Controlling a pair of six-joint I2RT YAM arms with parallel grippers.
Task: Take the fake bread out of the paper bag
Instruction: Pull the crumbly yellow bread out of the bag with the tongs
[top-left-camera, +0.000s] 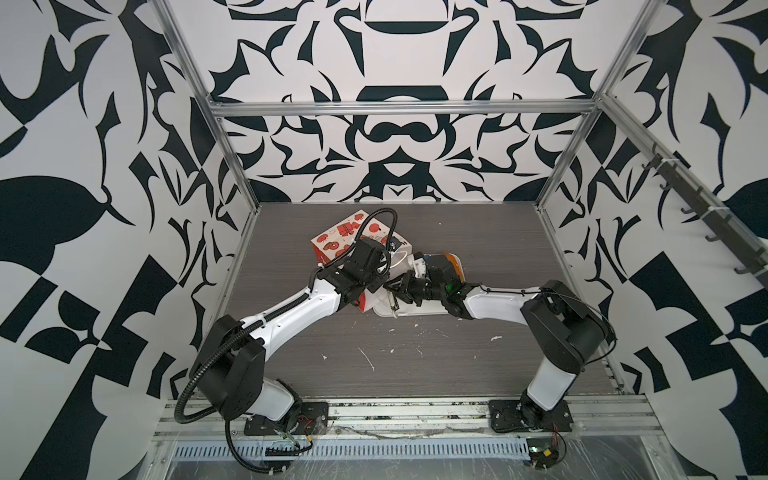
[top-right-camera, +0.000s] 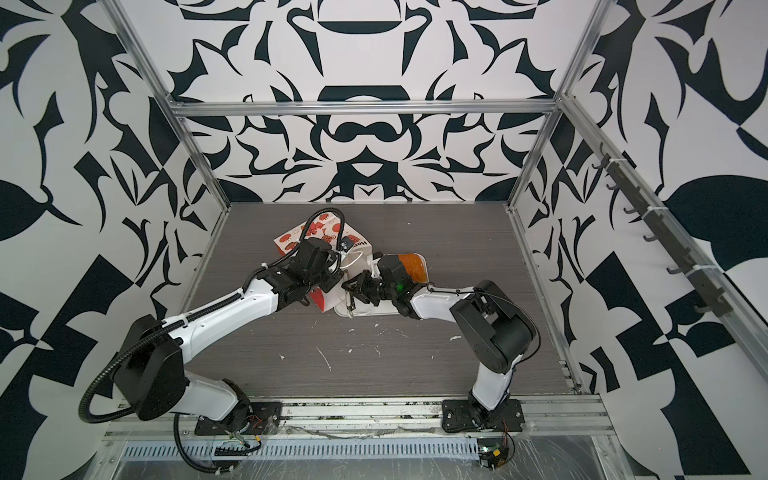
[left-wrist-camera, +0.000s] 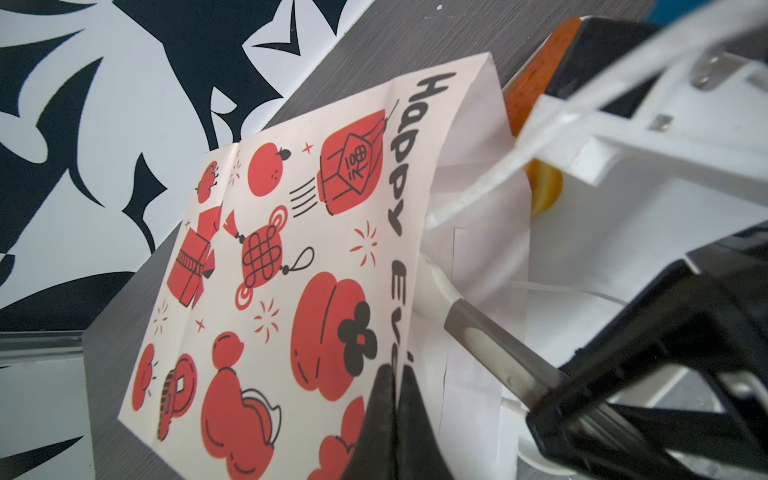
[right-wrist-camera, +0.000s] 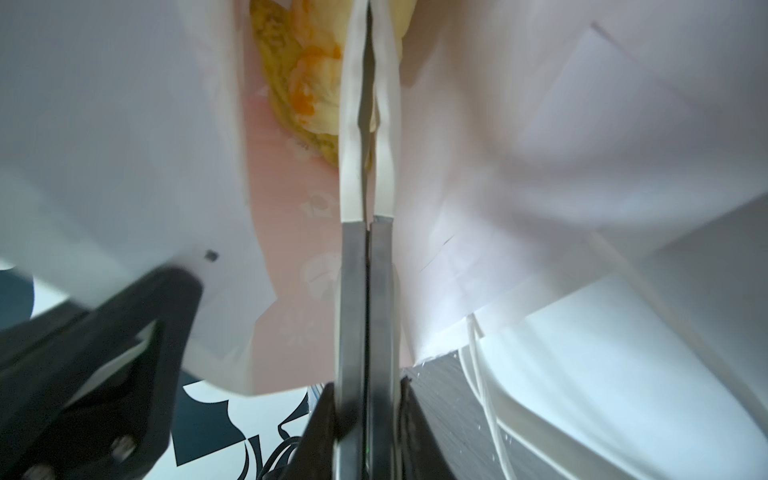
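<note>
Fake bread (right-wrist-camera: 299, 83) sits inside the toppled paper bag (top-left-camera: 338, 237), straight ahead of the right claw (right-wrist-camera: 368, 399).
The bag lies on the surface (top-left-camera: 415, 365), mouth toward the right arm. That claw clamps tongs (right-wrist-camera: 353, 291) running along the bag's length, tips pressed together beside a yellow pastry; whether they grip it is unclear. The left claw (left-wrist-camera: 395, 382) pinches the bag's rim. Only the right wrist view sees inside; a top view adds an orange piece (top-left-camera: 454, 264) on the tray (top-left-camera: 415, 312).

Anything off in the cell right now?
The paper bag is tipped over, printed side up, not upright; the left gripper pinches its rim. White flecks are scattered on the table in front.
</note>
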